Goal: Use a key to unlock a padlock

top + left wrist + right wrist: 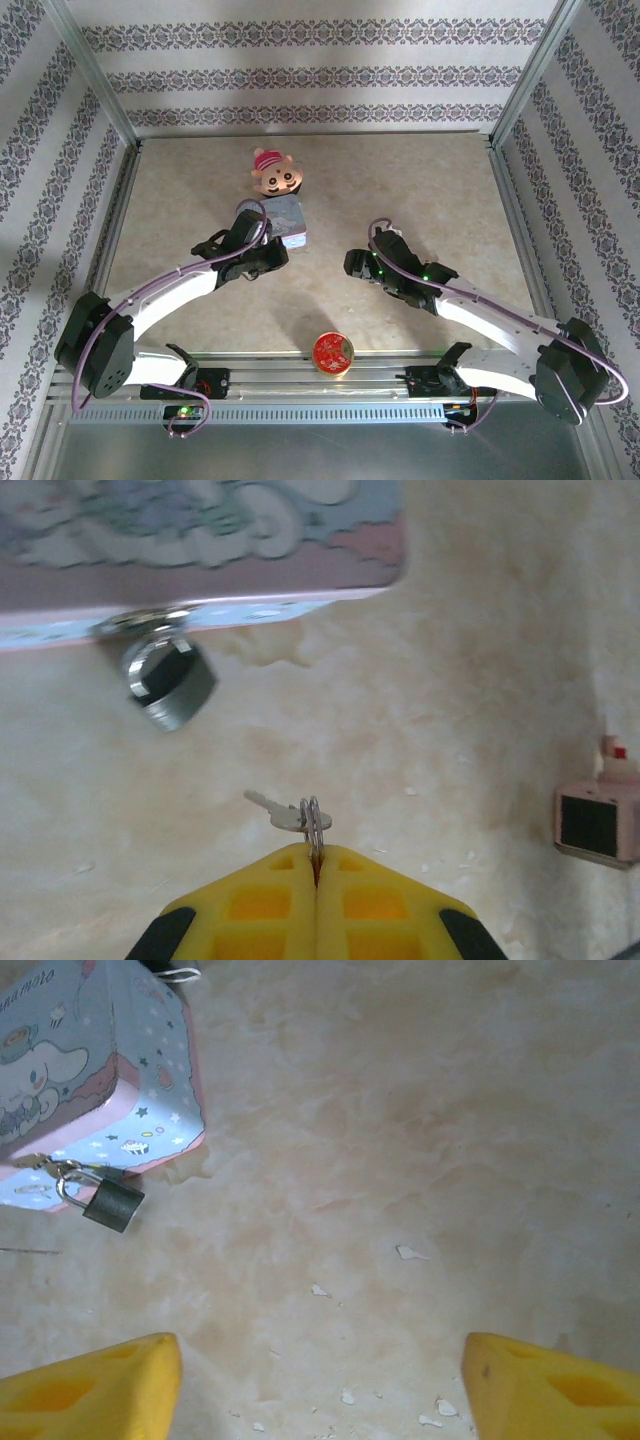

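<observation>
Left hand (316,865) is clenched on the ring (314,822) of the key (270,811), near the padlock (170,685) hanging from the pastel tin (200,540) on the tabletop (450,730). Held only by its ring, the key may swivel and miss the keyhole. Right hand (320,1380) stands released, apart.

Padlock (112,1204) hanging off tin (100,1070), right pincer (320,1360) — spread wide

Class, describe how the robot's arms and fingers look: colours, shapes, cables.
The left arm and right arm have curved white links with bulky black joints. A purple cable runs along each, and small green lights dot the right one. The left fingers and right fingers are bright yellow wedges; the left ones show square recesses and black bases.
</observation>
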Robot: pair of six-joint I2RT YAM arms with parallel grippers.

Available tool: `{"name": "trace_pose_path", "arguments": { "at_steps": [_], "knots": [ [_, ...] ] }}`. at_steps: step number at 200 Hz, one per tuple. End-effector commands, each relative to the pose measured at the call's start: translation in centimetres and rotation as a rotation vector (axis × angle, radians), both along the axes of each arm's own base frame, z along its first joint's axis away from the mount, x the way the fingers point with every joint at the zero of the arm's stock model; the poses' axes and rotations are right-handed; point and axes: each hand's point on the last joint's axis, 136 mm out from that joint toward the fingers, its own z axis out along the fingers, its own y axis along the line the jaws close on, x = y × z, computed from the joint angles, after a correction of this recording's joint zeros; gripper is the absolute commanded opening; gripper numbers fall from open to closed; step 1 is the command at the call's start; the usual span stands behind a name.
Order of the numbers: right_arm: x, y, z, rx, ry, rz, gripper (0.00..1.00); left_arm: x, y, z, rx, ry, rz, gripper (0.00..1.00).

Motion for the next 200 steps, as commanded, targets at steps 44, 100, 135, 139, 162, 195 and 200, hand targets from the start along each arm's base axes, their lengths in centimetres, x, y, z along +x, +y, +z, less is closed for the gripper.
{"name": "trace_pose_path", "arguments": {
  "at_steps": [44, 100, 135, 139, 162, 195, 200],
  "knots": [
    [-0.6, 1.4, 1.7, 0.272, 0.044, 0.015, 0.65, 1.1, -4.4, 5.6, -0.055, -0.314, -0.236, 0.00],
    [0.2, 3.9, 3.0, 0.532, 0.072, 0.033, 0.49, 1.4, -5.7, 7.0, -0.055, -0.405, -0.288, 0.00],
    [1.5, 6.2, 4.3, 0.709, 0.114, 0.023, 0.46, 1.3, -6.5, 6.9, -0.045, -0.434, -0.316, 0.00],
    [1.7, 6.4, 4.3, 0.723, 0.119, 0.023, 0.46, 1.2, -6.6, 6.9, -0.043, -0.438, -0.320, 0.00],
    [2.5, 7.1, 3.7, 0.707, 0.148, 0.028, 0.46, 1.4, -6.9, 6.4, -0.014, -0.474, -0.325, 0.00],
    [3.5, 4.7, 1.2, 0.586, 0.150, -0.065, 0.45, 2.4, -6.6, 4.0, 0.080, -0.466, -0.287, 0.00],
    [3.6, 4.1, 1.0, 0.562, 0.146, -0.082, 0.45, 2.6, -6.6, 3.7, 0.094, -0.464, -0.275, 0.00]
  ]
}}
